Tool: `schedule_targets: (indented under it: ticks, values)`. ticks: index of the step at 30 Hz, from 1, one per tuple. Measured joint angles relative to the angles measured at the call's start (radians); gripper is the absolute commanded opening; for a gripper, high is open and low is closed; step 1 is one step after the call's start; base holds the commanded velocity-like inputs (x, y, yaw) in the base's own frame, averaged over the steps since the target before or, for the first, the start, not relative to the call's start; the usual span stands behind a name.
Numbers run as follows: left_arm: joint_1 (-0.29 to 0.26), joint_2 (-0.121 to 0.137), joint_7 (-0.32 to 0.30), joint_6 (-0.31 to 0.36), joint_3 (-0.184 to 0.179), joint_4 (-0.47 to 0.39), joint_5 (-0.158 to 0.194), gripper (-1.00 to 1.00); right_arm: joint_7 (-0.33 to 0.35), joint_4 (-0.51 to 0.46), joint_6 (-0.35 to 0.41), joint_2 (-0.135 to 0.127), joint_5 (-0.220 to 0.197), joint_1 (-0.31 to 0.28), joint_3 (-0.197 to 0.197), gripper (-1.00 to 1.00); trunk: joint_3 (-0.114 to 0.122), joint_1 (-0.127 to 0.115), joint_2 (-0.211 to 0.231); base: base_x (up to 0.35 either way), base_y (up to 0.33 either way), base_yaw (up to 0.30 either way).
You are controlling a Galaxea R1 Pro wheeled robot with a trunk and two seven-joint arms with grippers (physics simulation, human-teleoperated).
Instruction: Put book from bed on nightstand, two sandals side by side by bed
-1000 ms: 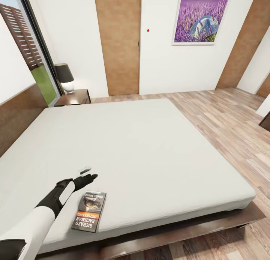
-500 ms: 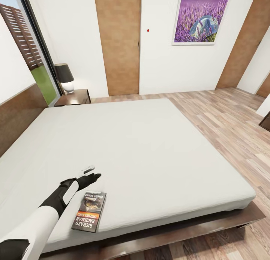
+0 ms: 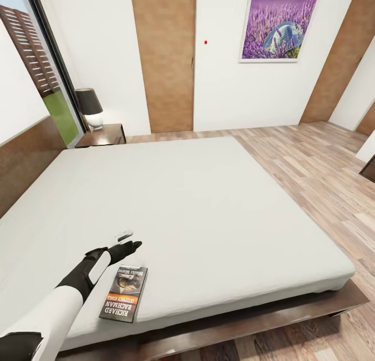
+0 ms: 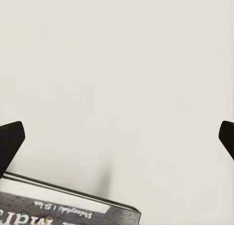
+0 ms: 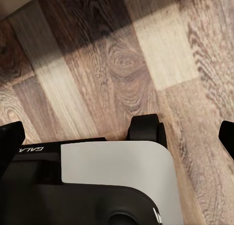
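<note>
The book [image 3: 124, 294] lies flat on the bed [image 3: 208, 204] near its front left corner, its dark cover with the orange band facing up. My left gripper [image 3: 129, 240] hovers over the mattress just beyond the book's far end, open and holding nothing. In the left wrist view the book's [image 4: 63, 211] far end shows, and the left gripper [image 4: 117, 137] has its black fingertips [image 4: 10, 141] spread wide over bare mattress. The right gripper [image 5: 117, 137] is open and points down at the floor. A nightstand [image 3: 102, 135] stands at the bed's far left corner. The sandals are out of view.
A lamp with a dark shade [image 3: 89, 107] takes up part of the nightstand's top. Brown doors [image 3: 165, 59] and a lavender picture [image 3: 278, 26] line the far wall. Wood-plank floor [image 3: 323, 173] runs along the bed's right side. My own base [image 5: 112, 186] shows under the right gripper.
My left gripper has crept slightly forward and right over the mattress, past the book's far end. The book has not moved.
</note>
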Motion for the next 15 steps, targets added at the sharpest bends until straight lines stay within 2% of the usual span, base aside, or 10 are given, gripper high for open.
schedule_targets:
  ticks: [15]
  values:
    - [0.0, -0.007, 0.003, -0.001, 0.001, 0.002, 0.001, 1.0, 0.001, 0.0, 0.0, 0.0, 0.0, 0.0, 0.0, 1.0, -0.047, 0.057, -0.105, 0.0, 0.0, 0.0]
